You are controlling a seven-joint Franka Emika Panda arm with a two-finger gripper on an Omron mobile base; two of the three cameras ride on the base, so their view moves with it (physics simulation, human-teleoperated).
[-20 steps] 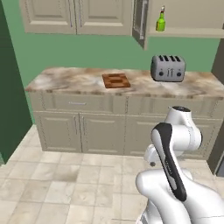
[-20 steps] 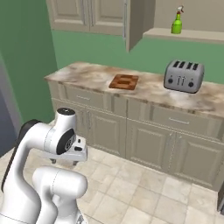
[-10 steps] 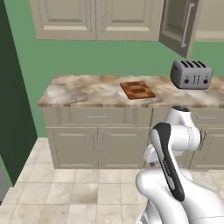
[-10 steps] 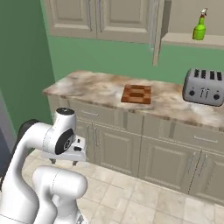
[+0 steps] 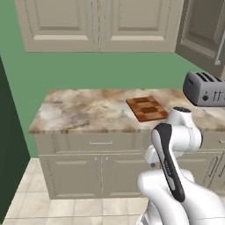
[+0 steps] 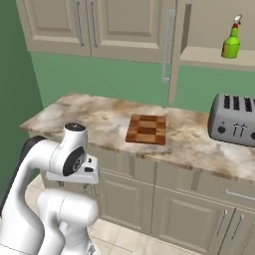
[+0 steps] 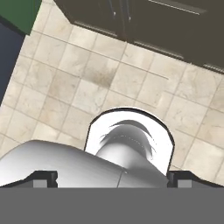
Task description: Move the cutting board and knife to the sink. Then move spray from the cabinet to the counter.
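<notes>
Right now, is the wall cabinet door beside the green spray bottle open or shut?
Open. The cabinet door stands swung outward, and the spray bottle shows on the bare shelf.

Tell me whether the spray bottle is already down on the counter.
No: the spray bottle stands on the open cabinet's shelf, above the toaster.

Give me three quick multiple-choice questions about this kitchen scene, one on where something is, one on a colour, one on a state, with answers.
1. Where is the spray bottle?
A. on the counter
B. on the open cabinet's shelf
C. on the floor

2. What colour is the wall behind the counter?
A. green
B. blue
C. white

3. How does the cutting board lie?
A. leaning on the toaster
B. hanging over the counter edge
C. flat on the counter

Answers: 1 B, it stands on the shelf above the toaster. 2 A, green shows between cabinets and counter. 3 C, it rests flat on the stone top.
</notes>
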